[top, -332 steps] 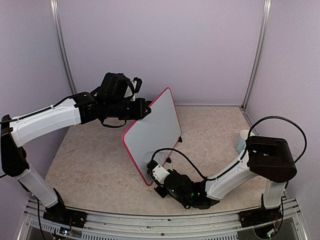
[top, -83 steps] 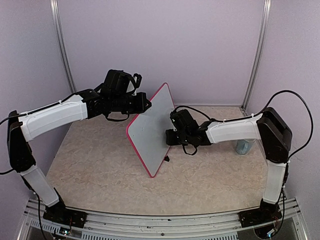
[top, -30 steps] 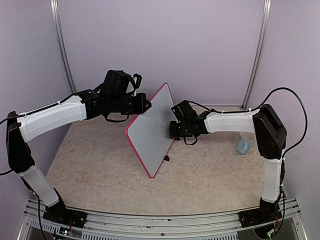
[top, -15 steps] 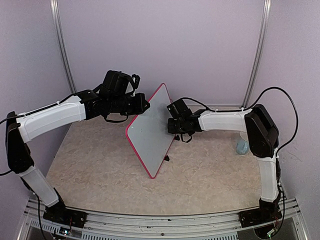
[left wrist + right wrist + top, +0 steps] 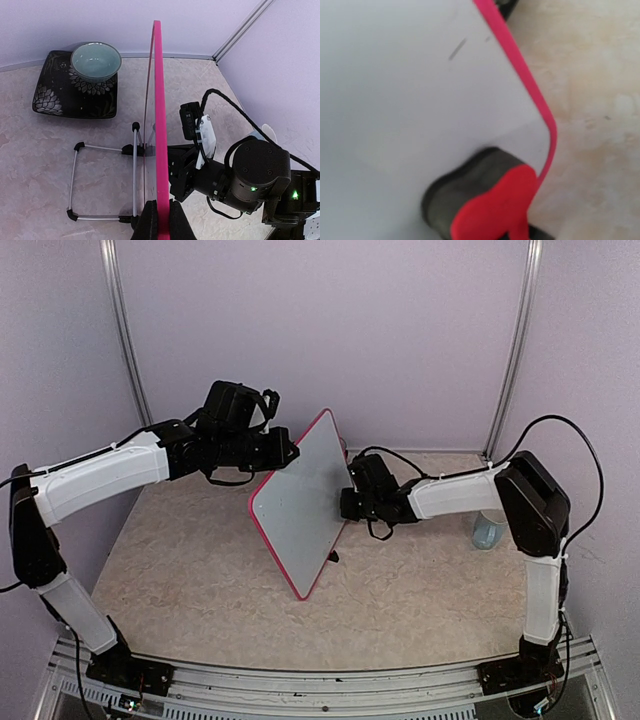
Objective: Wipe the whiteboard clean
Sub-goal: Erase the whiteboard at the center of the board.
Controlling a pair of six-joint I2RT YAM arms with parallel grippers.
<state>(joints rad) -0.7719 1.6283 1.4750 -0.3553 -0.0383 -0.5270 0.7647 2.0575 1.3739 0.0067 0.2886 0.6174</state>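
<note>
Counter point(image 5: 180, 570) is marbled beige, walls point(image 5: 400, 330) lilac; left end effector point(image 5: 287, 454) clamps whiteboard point(image 5: 300, 505) edge, right end effector point(image 5: 345, 504) presses gripped eraser point(image 5: 495, 205) on it.

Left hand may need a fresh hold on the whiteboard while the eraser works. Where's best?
Pinch the thin pink frame on the whiteboard's upper-left edge, coming edge-on from the left, where the left hand sits now. The board is thin and tilted up, so that likely leaves its face free for the eraser in the right hand.
</note>
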